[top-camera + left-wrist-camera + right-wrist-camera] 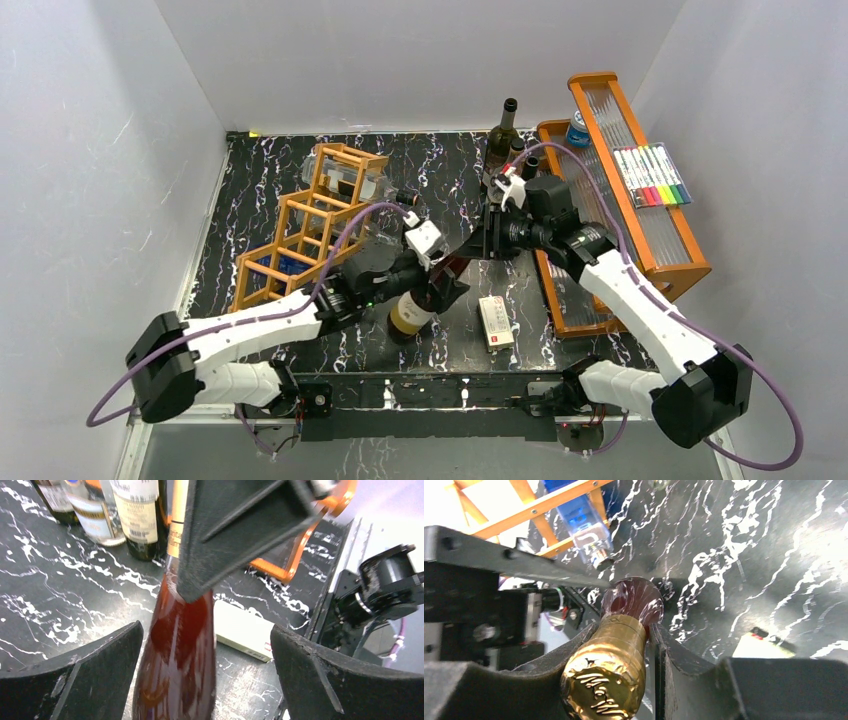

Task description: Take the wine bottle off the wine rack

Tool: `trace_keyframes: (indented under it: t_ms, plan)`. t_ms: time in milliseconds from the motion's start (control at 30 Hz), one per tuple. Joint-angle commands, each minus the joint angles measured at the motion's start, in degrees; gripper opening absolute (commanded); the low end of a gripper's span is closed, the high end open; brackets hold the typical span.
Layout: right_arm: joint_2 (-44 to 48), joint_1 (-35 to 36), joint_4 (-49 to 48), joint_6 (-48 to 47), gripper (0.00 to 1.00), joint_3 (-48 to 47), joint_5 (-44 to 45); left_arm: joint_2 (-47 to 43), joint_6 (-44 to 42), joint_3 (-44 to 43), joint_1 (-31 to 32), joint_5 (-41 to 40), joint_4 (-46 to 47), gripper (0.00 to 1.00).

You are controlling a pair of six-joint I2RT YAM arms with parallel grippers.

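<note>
- Found the wine bottle [412, 312] outside the wine rack [310, 225], just to the right of its near end and touching none of the bars.
- Judged the main step done: out of every cell and clear of the lattice.
- Noted a lean, with the gold-foiled neck pointing up and away from the wine rack and the labelled base low over the worktop [450, 170]. Could not tell whether touching it or hanging just above.
- Saw the right pincer [624, 630] pressed tight on the gold foil of the neck, one finger on each side, carrying or steadying the load.
- Saw the left pincer [206, 632] spread wide on the side of the wine bottle toward the wine rack, straddling the red-brown body with a gap on both sides and gripping nothing.
- Reckoned little left to do: stand the wine bottle upright on the worktop, well right of the wine rack, then let go of the neck and draw both arms back.
- Marked one risk: a tip or slide on release from so tilted a pose.
</note>
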State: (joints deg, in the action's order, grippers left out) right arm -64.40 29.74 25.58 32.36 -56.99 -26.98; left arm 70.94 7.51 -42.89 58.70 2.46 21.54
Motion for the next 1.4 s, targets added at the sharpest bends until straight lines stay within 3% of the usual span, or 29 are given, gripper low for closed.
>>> trace_keyframes:
  t_ms: [0,200,367,767,1000,1367]
  plan:
    - [-1.2,-0.7,-4.1,-6.6,0.0,-10.3,3.7,-7.3,1.5,-2.7,0.2,-0.2,-3.7,0.98]
    - [-8.7,-0.7,-0.5,-16.2,0.0,-21.0,7.2,-15.6,1.7,-4.6,0.2,-4.1,-13.9,0.98]
    - [-15.7,-0.2,1.0,-19.0,0.0,-30.5,10.8,-21.6,3.5,-7.2,0.2,-10.5,-23.5,0.98]
    - [-33.3,2.6,8.0,-26.5,0.0,-55.9,32.4,-29.7,7.2,-8.4,0.2,-14.9,-32.2,0.98]
    - [-39.0,2.5,1.7,-29.7,0.0,-59.8,39.6,-30.9,8.2,-9.4,0.2,-15.0,-33.9,0.98]
    - [-45.4,-0.9,-4.9,-29.8,0.0,-66.3,40.8,-31.9,9.8,-10.9,0.2,-15.5,-36.3,0.98]
